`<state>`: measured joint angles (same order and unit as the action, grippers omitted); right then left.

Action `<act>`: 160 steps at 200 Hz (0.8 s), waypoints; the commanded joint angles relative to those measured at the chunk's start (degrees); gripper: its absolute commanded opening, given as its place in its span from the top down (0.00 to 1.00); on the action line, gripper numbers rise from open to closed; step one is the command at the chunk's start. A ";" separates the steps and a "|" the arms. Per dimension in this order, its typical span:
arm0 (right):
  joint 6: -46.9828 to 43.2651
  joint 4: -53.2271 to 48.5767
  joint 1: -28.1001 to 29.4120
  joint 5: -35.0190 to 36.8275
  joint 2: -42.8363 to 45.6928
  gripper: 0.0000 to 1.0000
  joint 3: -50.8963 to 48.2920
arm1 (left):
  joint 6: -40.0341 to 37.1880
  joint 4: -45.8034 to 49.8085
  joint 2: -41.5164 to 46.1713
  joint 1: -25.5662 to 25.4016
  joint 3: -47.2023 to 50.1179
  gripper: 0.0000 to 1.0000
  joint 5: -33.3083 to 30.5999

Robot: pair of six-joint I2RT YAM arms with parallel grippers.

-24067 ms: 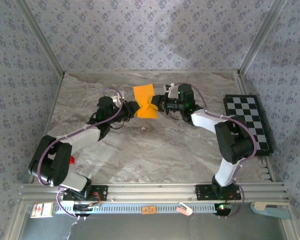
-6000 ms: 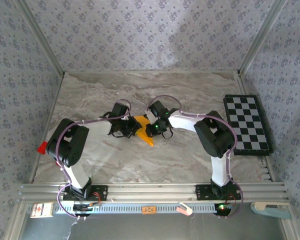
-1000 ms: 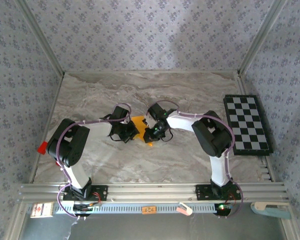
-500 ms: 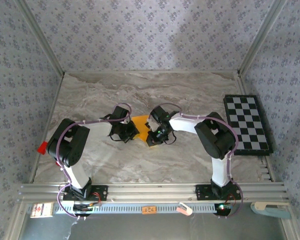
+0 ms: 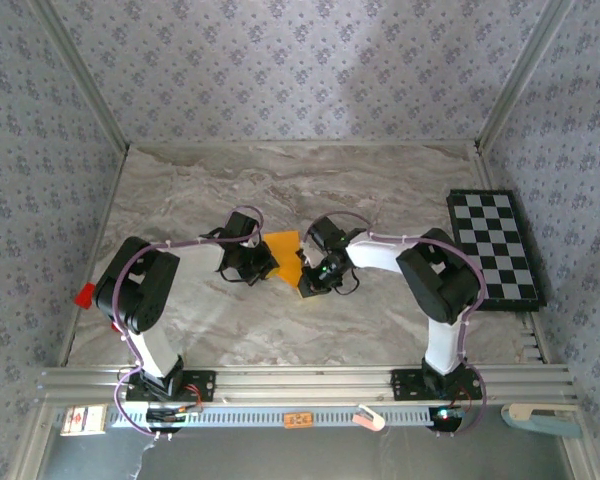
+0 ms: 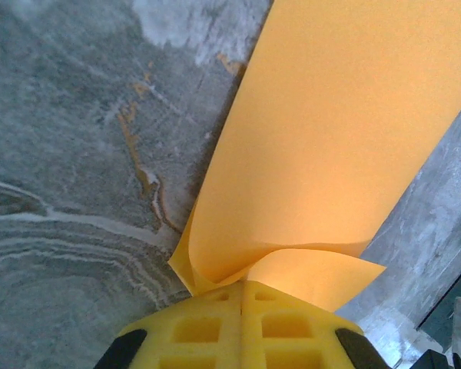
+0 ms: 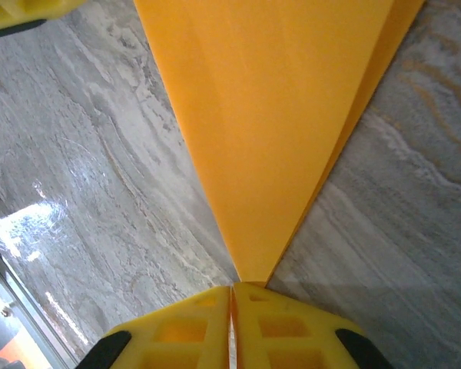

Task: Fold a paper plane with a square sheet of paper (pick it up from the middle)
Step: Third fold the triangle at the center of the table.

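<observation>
The orange-yellow sheet of paper [image 5: 285, 248] lies low over the marble table, folded into a tapering, pointed paper-plane shape between the two arms. My left gripper [image 5: 269, 263] is shut on its wider end. In the left wrist view the paper [image 6: 330, 138] curls out from between the closed yellow fingers of the left gripper [image 6: 244, 283]. My right gripper [image 5: 309, 283] is slightly open at the narrow end. In the right wrist view the paper [image 7: 269, 115] narrows to a point at the tips of the right gripper's slightly parted fingers.
A black-and-white checkerboard [image 5: 493, 247] lies at the table's right edge. A small red block [image 5: 84, 294] sits at the left edge beside the left arm. Patterned walls enclose the table [image 5: 180, 190] on three sides.
The right gripper has moved down and nearer with the pointed end, lowering the paper. The left gripper has moved down too.
</observation>
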<state>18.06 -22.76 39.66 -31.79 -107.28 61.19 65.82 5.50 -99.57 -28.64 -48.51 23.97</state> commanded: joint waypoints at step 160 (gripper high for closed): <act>0.83 -2.37 0.15 3.45 -5.34 0.91 7.91 | -6.07 1.60 0.36 -0.13 -1.76 0.88 -0.06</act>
<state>18.48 -23.53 39.48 -30.20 -111.28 68.95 62.33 6.37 -100.64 -28.62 -50.22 24.60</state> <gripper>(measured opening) 0.091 0.101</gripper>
